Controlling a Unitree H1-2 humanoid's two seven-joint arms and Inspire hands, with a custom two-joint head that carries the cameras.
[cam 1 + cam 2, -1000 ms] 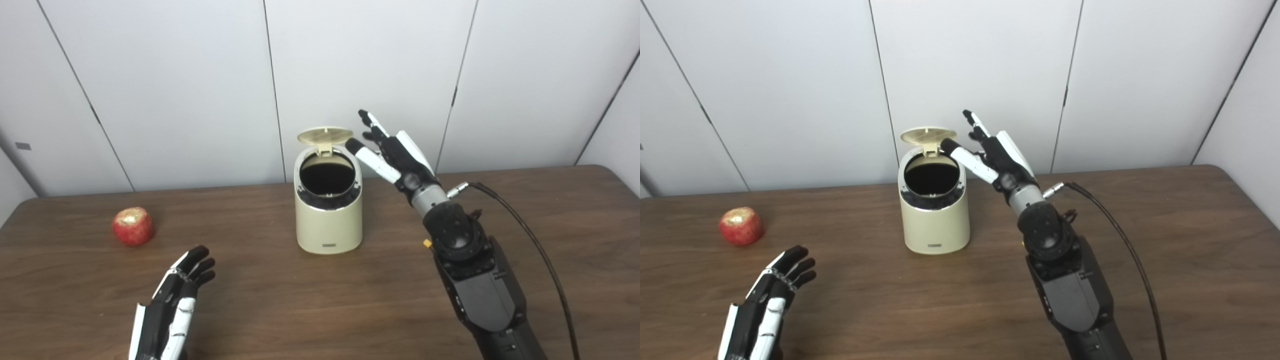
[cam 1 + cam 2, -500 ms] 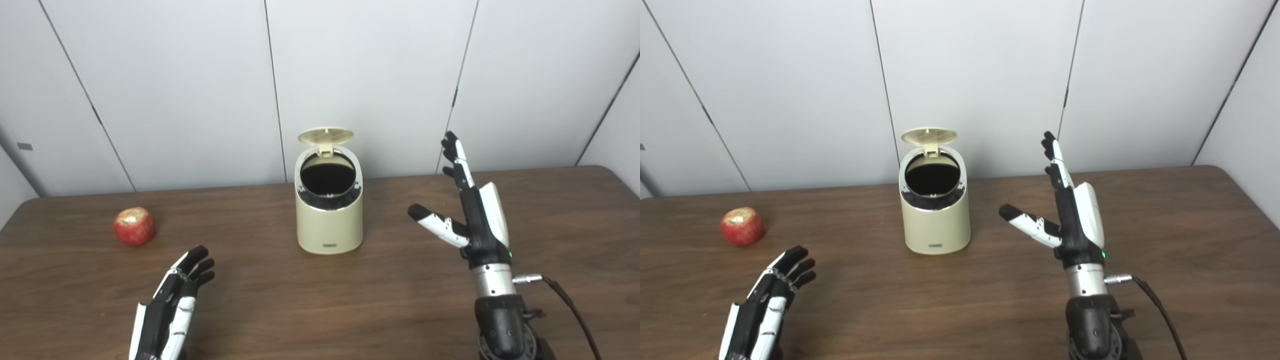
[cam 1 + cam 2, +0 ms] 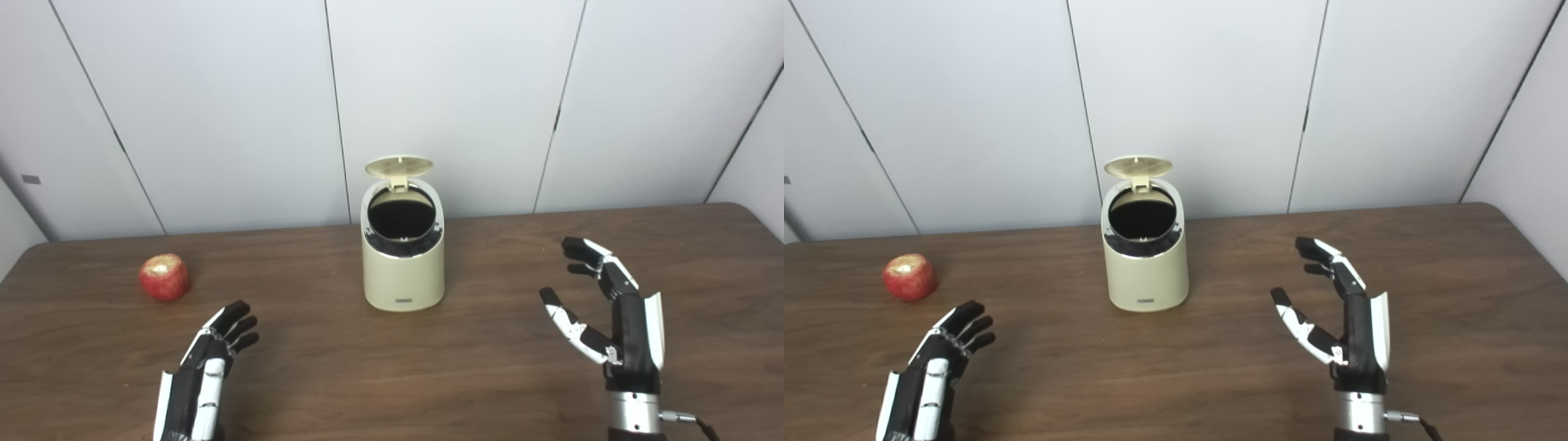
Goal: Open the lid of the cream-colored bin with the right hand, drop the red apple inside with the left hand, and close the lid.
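Observation:
The cream-colored bin (image 3: 403, 269) stands upright at the table's middle, its round lid (image 3: 398, 165) tipped up at the back and its dark inside showing. The red apple (image 3: 163, 277) lies on the table at the far left, apart from both hands. My left hand (image 3: 205, 373) is open and empty near the front left, in front and to the right of the apple. My right hand (image 3: 612, 318) is open and empty at the front right, well clear of the bin.
The brown wooden table (image 3: 478, 367) runs across the whole view. White wall panels (image 3: 459, 92) stand right behind its far edge. A cable leaves my right wrist at the bottom edge (image 3: 698, 422).
My right hand has drawn back from beside the open lid, down and toward the front right of the table. The left hand has shifted a little left. The bin and apple have not moved.

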